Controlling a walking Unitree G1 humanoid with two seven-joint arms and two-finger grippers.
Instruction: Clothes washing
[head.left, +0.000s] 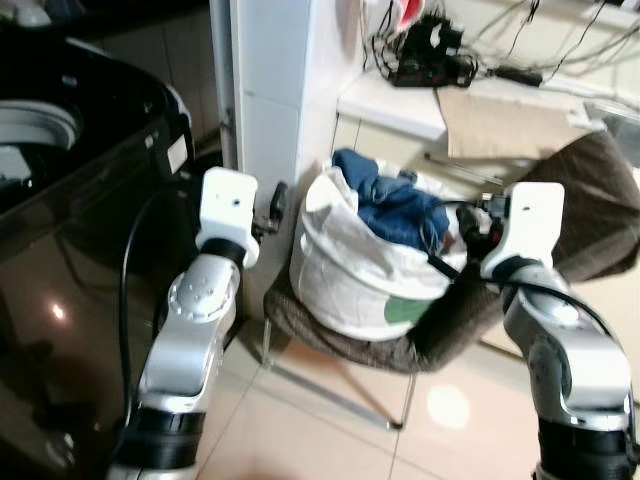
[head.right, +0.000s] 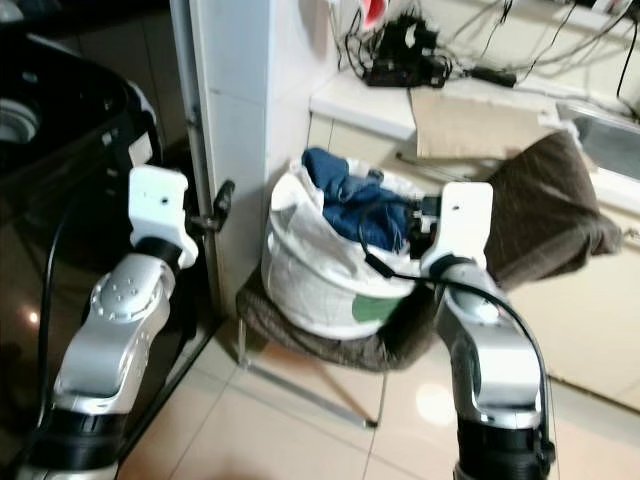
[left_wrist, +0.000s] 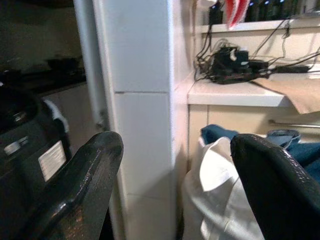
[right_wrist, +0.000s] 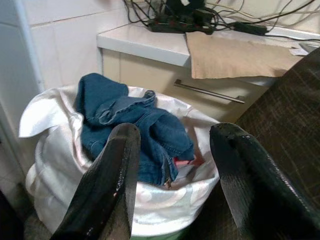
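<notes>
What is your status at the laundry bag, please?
Right gripper jaws open, before the blue jeans. Left gripper jaws open, facing white pillar. Jeans in white bag on chair. Nothing blocking.

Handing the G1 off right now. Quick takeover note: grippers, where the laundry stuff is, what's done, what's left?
Left gripper: open, empty, raised by the white tiled pillar.
Right gripper: open, empty, aimed at the blue jeans just ahead of it.
Laundry: jeans heaped in the white laundry bag, which sits on a brown chair.
Washing machine: dark, on the robot's left.
Done: nothing grasped yet.
Left: grab the jeans, carry them to the machine, load.
</notes>
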